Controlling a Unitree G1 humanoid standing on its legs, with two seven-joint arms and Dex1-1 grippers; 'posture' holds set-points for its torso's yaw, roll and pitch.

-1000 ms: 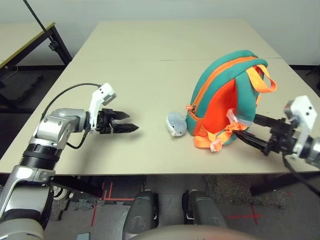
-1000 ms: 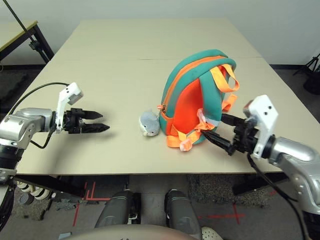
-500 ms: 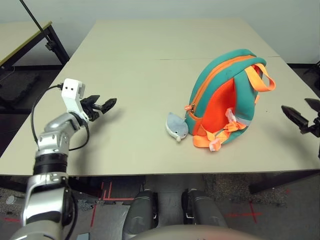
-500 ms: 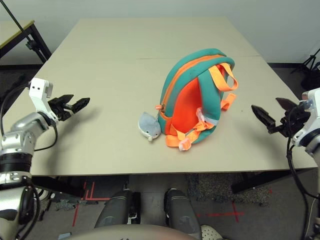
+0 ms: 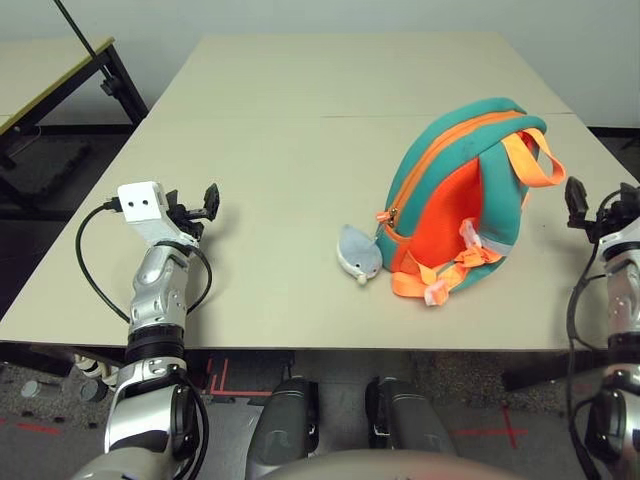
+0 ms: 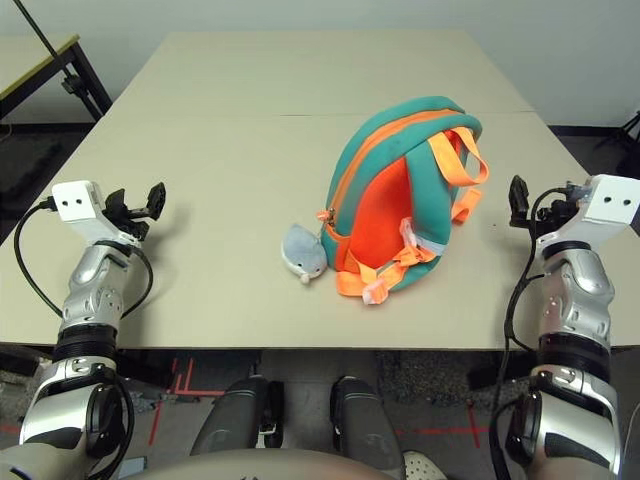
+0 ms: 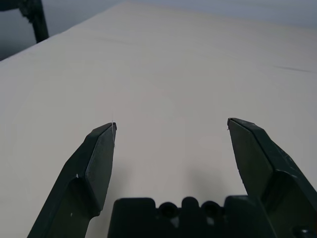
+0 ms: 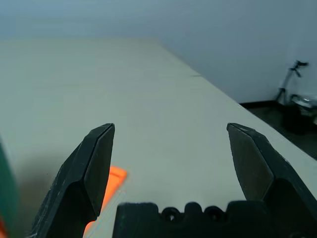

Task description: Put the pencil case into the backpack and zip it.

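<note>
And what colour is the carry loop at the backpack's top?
Plain orange, on the backpack; it shows best in the right eye view.

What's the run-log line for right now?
left tool: open, empty | right tool: open, empty | backpack: upright on table | pencil case: not visible

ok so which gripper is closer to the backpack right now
Right. The right gripper is open just off the backpack's right side; the left gripper is farther away, out past the plush toy.
</note>
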